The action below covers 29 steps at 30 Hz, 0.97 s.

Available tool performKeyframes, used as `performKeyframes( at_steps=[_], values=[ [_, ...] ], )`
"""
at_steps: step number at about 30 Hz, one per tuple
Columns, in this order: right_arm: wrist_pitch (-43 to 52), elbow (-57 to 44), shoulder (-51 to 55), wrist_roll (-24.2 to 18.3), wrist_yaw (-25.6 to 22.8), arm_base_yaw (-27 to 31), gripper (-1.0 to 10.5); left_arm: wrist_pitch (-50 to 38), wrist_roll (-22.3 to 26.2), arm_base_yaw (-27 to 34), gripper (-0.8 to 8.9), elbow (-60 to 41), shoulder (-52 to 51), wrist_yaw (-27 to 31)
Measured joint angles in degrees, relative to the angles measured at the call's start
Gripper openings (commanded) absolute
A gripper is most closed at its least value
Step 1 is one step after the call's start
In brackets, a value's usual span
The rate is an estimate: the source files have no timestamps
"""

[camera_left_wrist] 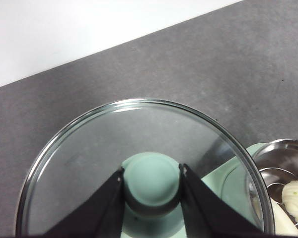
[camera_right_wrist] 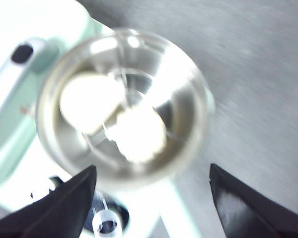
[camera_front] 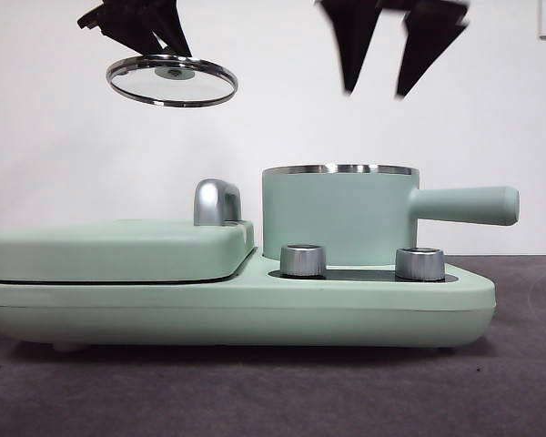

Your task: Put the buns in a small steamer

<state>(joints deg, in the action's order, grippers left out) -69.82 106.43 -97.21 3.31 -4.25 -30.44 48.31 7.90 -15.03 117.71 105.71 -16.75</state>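
Front view: round steel-rimmed glass lid (camera_front: 172, 81)

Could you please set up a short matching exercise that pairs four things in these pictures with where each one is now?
Things:
1. glass lid
2. buns
3. small steamer
4. right tool

Places:
A. inside the steamer
B. above the steamer, open and empty
C. on the cooker base, lid off
D. held up by its green knob in the left tool

Pairs: 1-D, 2-A, 3-C, 4-B
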Motion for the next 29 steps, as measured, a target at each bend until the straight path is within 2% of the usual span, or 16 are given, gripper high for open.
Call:
performKeyframes(
  at_steps=[7, 10, 16, 23, 29],
  values=[
    [-2.8, -4.0, 11.9, 0.1, -1.8, -0.1, 3.6, 0.5, 0.0, -2.5, 0.15, 0.0, 0.0, 0.0],
    [-2.3, -9.5, 19.3, 0.1, -1.8, -0.1, 3.6, 0.6, 0.0, -4.2, 0.15, 0.0, 0.0, 0.0],
    [3.4, -26.8, 36.7, 2.0, -1.3, -0.2, 3.6, 1.6, 0.0, -7.8, 0.15, 0.0, 0.0, 0.0],
    [14.5, -47.5, 57.9, 2.7, 2.9, -0.2, 3.6, 1.6, 0.0, -12.3, 0.15, 0.0, 0.1, 0.0],
    [16.1, -57.7, 71.9, 2.9, 9.1, -0.2, 3.6, 1.8, 0.1, -16.3, 0.15, 0.0, 0.2, 0.0]
  ],
)
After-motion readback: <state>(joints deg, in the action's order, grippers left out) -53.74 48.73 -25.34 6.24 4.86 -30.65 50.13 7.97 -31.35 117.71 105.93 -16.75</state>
